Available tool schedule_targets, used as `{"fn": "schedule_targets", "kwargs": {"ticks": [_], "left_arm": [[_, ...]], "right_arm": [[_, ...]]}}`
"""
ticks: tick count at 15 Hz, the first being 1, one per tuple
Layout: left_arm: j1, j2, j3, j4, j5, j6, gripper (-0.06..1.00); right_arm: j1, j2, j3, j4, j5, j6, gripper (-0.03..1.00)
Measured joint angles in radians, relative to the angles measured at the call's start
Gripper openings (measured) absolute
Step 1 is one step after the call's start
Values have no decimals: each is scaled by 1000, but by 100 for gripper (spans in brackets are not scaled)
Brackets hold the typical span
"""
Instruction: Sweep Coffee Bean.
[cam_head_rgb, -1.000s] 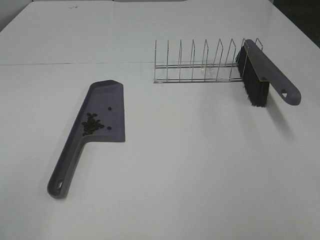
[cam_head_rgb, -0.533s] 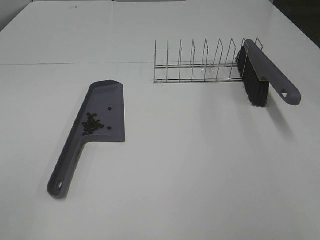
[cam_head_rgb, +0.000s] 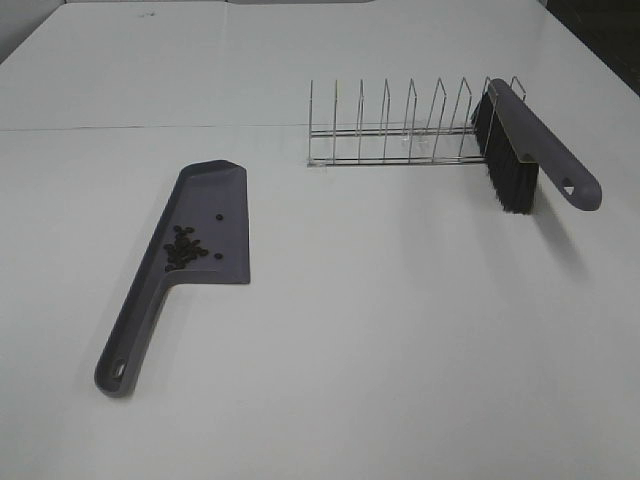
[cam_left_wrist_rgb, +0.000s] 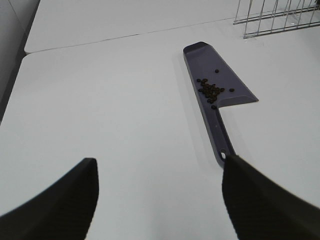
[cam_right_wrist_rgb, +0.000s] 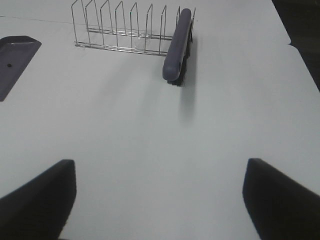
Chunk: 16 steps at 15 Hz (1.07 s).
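Both end effectors are hovering empty, the left partly open and the right open: the left end effector (cam_left_wrist_rgb: 157, 200) behind the dustpan (cam_left_wrist_rgb: 217, 90) carrying the coffee bean (cam_left_wrist_rgb: 210, 90) cluster, the right end effector (cam_right_wrist_rgb: 160, 200) facing the brush (cam_right_wrist_rgb: 177, 45) leaning in the wire rack (cam_right_wrist_rgb: 120, 30).

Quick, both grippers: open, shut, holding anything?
Left gripper: partly open, holding nothing.
Right gripper: open, holding nothing.

High front view over table (cam_head_rgb: 400, 330), both wrist views low, forward-facing, sharing dustpan (cam_left_wrist_rgb: 220, 92) and rack (cam_right_wrist_rgb: 125, 30)
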Motion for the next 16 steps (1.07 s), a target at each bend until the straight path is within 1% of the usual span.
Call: {"fn": "schedule_targets", "kwargs": {"ticks": [16], "left_arm": [[0, -2, 0, 0, 0, 0, 65]], "right_arm": [[0, -1, 0, 2, 1, 0, 76]]}}
